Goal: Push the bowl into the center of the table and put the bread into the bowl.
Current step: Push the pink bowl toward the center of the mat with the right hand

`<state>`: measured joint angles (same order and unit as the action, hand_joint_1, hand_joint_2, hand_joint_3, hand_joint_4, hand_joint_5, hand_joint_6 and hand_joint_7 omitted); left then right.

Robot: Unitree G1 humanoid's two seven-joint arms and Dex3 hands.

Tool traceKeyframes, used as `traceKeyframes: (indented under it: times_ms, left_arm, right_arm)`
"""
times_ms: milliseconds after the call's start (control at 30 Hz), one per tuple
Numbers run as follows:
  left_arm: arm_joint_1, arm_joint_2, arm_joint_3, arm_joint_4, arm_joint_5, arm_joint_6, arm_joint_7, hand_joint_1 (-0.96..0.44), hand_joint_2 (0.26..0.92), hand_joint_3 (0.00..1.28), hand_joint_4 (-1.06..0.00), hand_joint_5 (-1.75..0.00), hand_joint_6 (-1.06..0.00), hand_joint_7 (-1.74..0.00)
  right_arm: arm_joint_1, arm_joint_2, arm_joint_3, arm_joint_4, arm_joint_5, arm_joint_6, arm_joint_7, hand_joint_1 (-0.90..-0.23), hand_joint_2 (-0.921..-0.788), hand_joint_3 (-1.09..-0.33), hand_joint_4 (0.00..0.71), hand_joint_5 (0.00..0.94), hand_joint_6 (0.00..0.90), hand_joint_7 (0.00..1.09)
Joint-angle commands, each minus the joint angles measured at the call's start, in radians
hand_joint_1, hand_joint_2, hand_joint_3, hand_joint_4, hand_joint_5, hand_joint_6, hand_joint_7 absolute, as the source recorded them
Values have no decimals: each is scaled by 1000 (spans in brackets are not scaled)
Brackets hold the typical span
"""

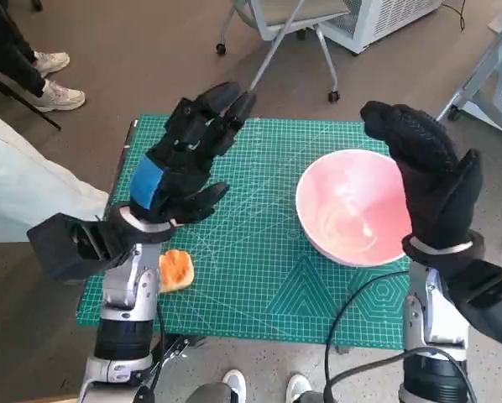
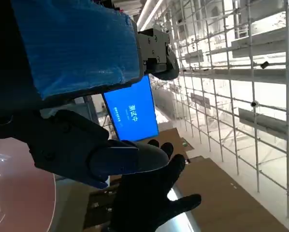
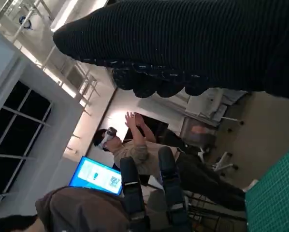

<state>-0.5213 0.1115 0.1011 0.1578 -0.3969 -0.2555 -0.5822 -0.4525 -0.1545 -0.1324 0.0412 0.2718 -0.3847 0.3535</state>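
Pink bowl [image 1: 353, 206] upright at the table's right — bread [image 1: 176, 270] front-left.

On the desk lie one green gridded cutting mat [image 1: 259, 277], one glossy pink round bowl [image 1: 352, 206] and one orange-brown slice of bread [image 1: 176, 270]. Two robot hands hang over it: one black left robot hand [image 1: 188, 151] with blue tape and one black knit-gloved right robot hand [image 1: 427, 172]. Beyond the desk stands one wheeled grey office chair [image 1: 289, 21], and a person's two white sneakers [image 1: 54, 80] rest on the floor.
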Motion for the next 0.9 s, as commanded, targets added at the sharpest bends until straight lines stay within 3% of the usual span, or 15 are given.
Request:
traceKeyframes:
  times_ms: [33, 100, 233, 300, 433, 567, 733, 900]
  left_arm:
    - [21, -2, -5, -15, 2, 1, 5, -594, 921, 373, -126, -6, 1, -556]
    - [22, -2, -6, -15, 2, 0, 6, -595, 921, 371, -126, -6, 1, -556]
    - [28, -4, -8, -20, 4, -1, 11, -594, 921, 364, -129, -8, 1, -558]
    - [32, -5, -9, -22, 5, -4, 13, -593, 921, 362, -131, -9, 1, -560]
    - [42, -7, -9, -25, 9, -14, 19, -594, 921, 355, -141, -14, 1, -562]
    - [51, -8, -5, -21, 17, -33, 28, -598, 921, 344, -149, -18, 1, -569]
    - [56, -15, -6, -7, 29, -57, 37, -613, 921, 336, -155, -20, 1, -582]
    - [54, -21, -9, 13, 42, -82, 46, -618, 921, 336, -158, -21, 1, -587]
  right_arm:
    - [-9, -16, -3, 18, -6, 17, -3, -670, -921, -730, 244, 1, 89, 580]
    - [-12, -28, -15, 31, 2, 12, 6, -672, -921, -730, 245, 1, 89, 581]
    - [-16, -79, -78, 107, 32, -39, 39, -678, -921, -710, 257, 5, 108, 561]
    - [-28, -104, -114, 171, 26, -81, 34, -677, -921, -701, 261, 5, 120, 540]
    - [-52, -137, -189, 310, 3, -166, -24, -677, -921, -698, 246, 2, 150, 482]
    - [-97, -183, -270, 515, -15, -227, -119, -671, -921, -711, 234, 1, 161, 455]
    - [-146, -221, -312, 721, -7, -261, -163, -656, -921, -743, 224, 0, 153, 433]
    - [-201, -248, -341, 912, 25, -259, -149, -629, -921, -779, 186, 0, 118, 411]
